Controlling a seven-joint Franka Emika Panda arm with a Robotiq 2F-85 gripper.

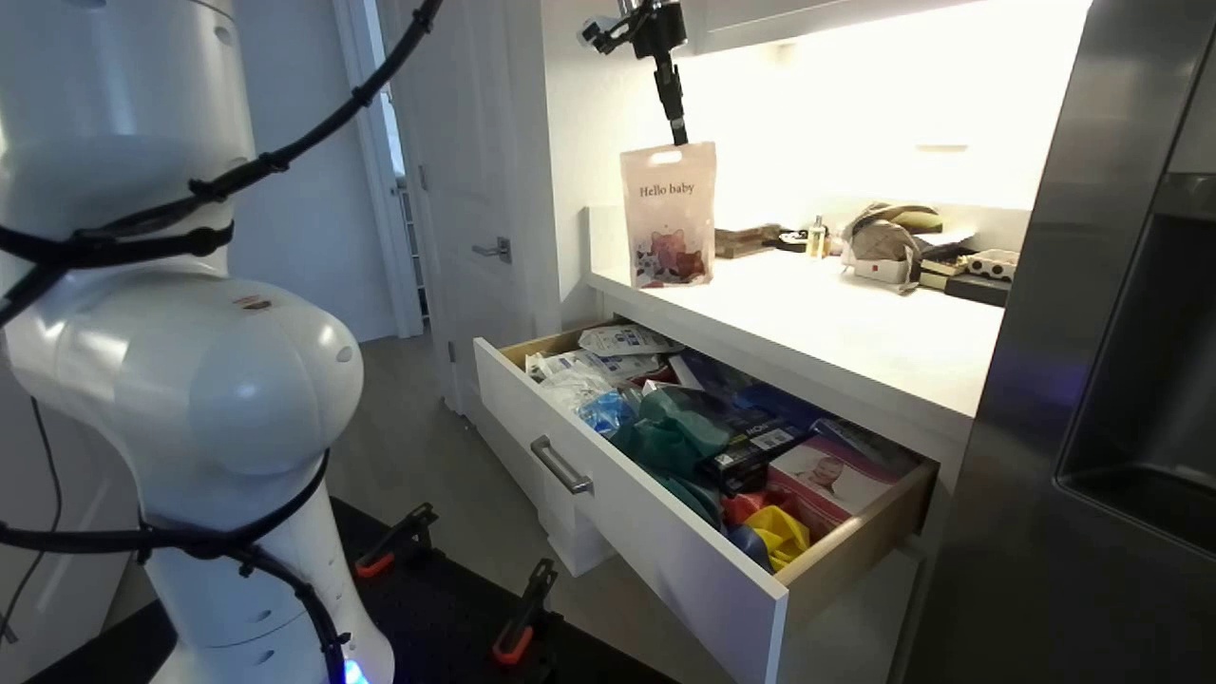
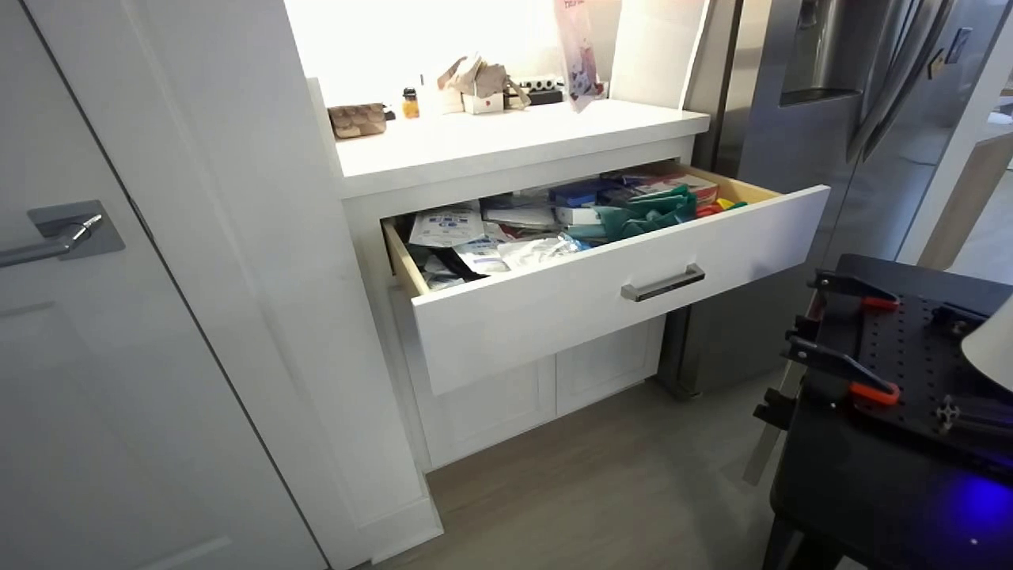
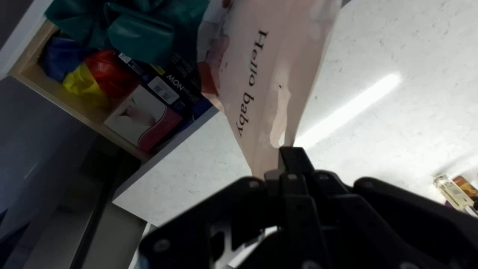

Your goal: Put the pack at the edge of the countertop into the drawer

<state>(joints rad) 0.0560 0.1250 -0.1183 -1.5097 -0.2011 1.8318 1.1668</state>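
Observation:
The pack (image 1: 668,214) is a pale pink-cream pouch printed "Hello baby", with animal pictures on its lower half. My gripper (image 1: 679,141) is shut on its top edge, beside the handle slot, and the pack hangs upright below. The pack also shows in an exterior view (image 2: 580,55) and the wrist view (image 3: 257,74), where the gripper tips (image 3: 282,160) pinch the top edge. The pack hangs near the front edge of the white countertop (image 1: 845,328); I cannot tell whether it touches. The white drawer (image 1: 646,532) stands open below, filled with packets, boxes and balloon-like items. It also shows from the front (image 2: 546,313).
Clutter (image 1: 883,247) lies at the countertop's back, with a small bottle (image 2: 410,104) and a brown pouch (image 2: 358,120). A steel fridge (image 1: 1092,313) stands beside the drawer. A door with a handle (image 1: 492,250) is at the opposite end. The silver drawer handle (image 2: 663,283) sticks out.

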